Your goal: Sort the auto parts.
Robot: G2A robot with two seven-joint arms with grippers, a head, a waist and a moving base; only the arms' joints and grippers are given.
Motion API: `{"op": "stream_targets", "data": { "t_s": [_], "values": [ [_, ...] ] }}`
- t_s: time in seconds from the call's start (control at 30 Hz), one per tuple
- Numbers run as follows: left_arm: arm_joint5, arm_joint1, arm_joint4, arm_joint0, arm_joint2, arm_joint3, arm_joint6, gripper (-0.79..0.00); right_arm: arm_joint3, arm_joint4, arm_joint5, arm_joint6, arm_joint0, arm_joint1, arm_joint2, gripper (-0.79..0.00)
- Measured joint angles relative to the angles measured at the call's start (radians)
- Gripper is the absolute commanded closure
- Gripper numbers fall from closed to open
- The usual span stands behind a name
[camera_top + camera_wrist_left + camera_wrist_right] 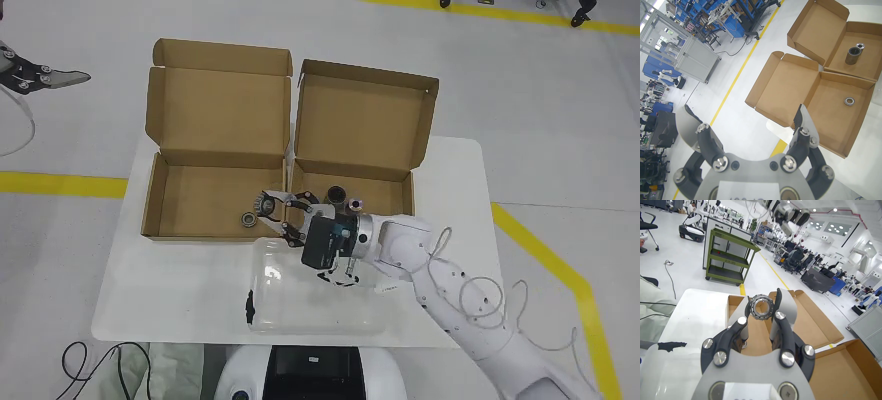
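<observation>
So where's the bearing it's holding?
In the right wrist view the bearing sits in the right gripper, over the left cardboard box, near a second bearing inside.

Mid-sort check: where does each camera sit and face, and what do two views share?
Top view: above the arms, looking down at the white table, left brown cardboard box and right brown cardboard box, both open; right gripper over the left one.
Left wrist view: raised beside the table, facing both boxes; open left gripper in front.
Right wrist view: high above the table, facing the room; right gripper clamps a silver roller bearing.
Shared: top and left wrist views show a loose silver bearing ring and a dark metal cylinder.
</observation>
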Motion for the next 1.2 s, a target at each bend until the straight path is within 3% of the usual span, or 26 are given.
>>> {"op": "stream_targets", "data": {
  "t_s": [0.37, 0.77, 1.2],
  "values": [
    [0.0, 0.0, 0.0, 0.0, 0.0, 0.0, 0.0, -0.785, 0.259, 0.095, 0.016, 0.02, 0.114, -0.075, -0.122, 0.0],
    [0.0, 0.0, 0.0, 0.0, 0.0, 0.0, 0.0, -0.785, 0.534, 0.192, 0.045, 0.135, 0.255, -0.187, -0.232, 0.0],
    [0.0, 0.0, 0.0, 0.0, 0.0, 0.0, 0.0, -0.785, 0.831, 0.297, 0.049, 0.209, 0.388, -0.347, -0.329, 0.0]
  ]
}}
